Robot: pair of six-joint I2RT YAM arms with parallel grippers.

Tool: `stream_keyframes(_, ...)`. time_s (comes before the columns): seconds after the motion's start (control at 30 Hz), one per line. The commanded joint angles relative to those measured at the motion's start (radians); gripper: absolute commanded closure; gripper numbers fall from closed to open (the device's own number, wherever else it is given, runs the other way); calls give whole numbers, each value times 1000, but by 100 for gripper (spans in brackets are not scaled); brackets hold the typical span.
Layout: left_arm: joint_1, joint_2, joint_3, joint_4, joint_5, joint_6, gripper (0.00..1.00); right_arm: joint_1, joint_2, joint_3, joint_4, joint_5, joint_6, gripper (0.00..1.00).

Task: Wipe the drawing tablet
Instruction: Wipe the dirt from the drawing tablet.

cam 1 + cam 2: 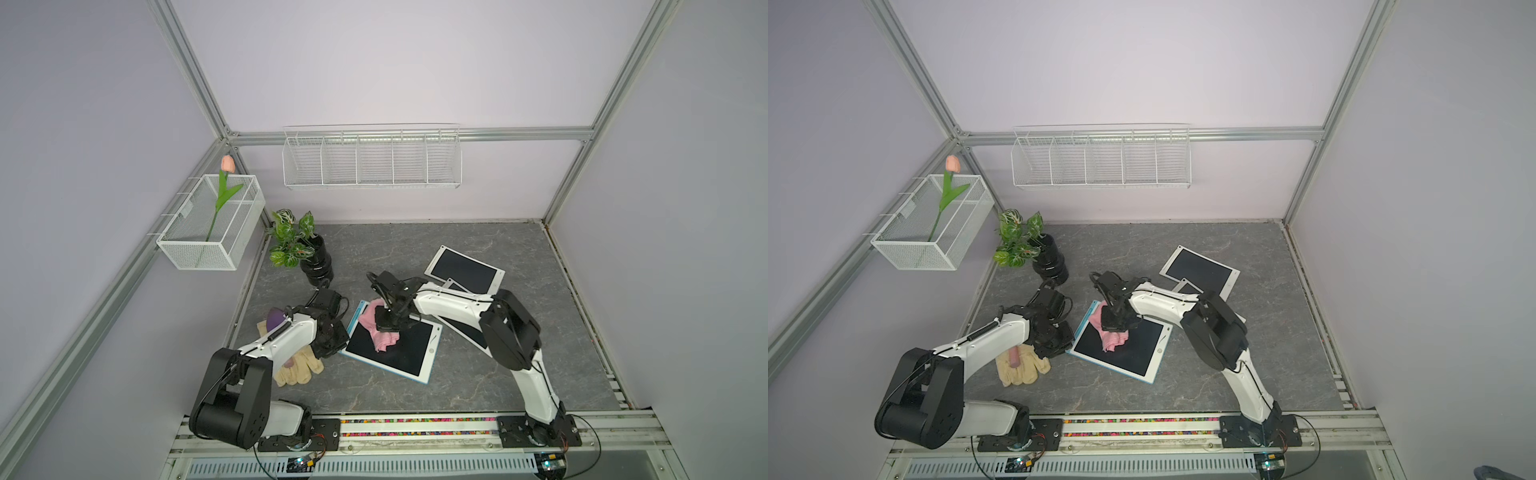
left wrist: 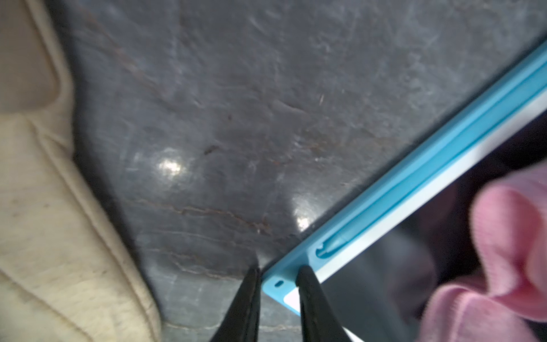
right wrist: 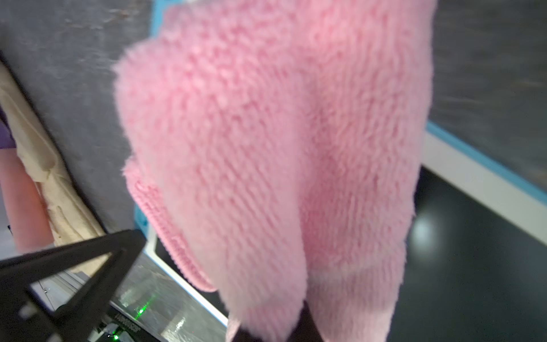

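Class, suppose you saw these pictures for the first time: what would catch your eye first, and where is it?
The fluffy pink cloth stands out most, held by the right gripper over the dark screen of the blue-rimmed tablet mid-table. Next comes the left gripper gripping that tablet's corner, with cream gloves lying beside it.

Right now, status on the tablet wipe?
Left gripper clamped on blue corner of drawing tablet. Right gripper shut on pink cloth, cloth over the screen. Gloves lie beside tablet, off it.
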Motion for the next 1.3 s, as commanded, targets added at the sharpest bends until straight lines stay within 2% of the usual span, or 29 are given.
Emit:
stream_keyframes(0.0,-9,42,-24,-6,-51,-18,74,-72,-138,-186,22,60,6,93)
stream_keyframes(0.1,-11,45,-17,-9,-53,-17,74,-76,-198,-267,33,63,-4,93)
stream_keyframes(0.2,-15,47,-15,-8,-55,-19,74,-48,-132,-183,41,49,7,93)
stream_keyframes(0.43,-25,50,-6,-9,-58,-25,74,19,278,458,-78,-24,48,93)
stream_keyframes(0.5,-28,53,-2,-10,-61,-27,74,9,329,537,-111,-35,58,93)
stream_keyframes(0.6,-31,59,4,-9,-62,-30,74,-21,268,419,-96,-23,54,93)
stream_keyframes(0.77,-35,68,4,-3,-62,-31,74,-106,-46,-107,39,-3,49,93)
stream_keyframes(0.83,-36,69,8,-5,-62,-30,74,-136,-165,-252,53,13,36,93)
stream_keyframes(0.9,-38,71,14,-8,-62,-30,74,-145,-242,-327,47,35,16,93)
stream_keyframes(1.03,-43,75,24,-9,-64,-29,75,-110,-205,-282,48,25,21,93)
stream_keyframes(1.27,-52,70,126,-67,-77,1,72,-4,78,112,26,-21,64,93)
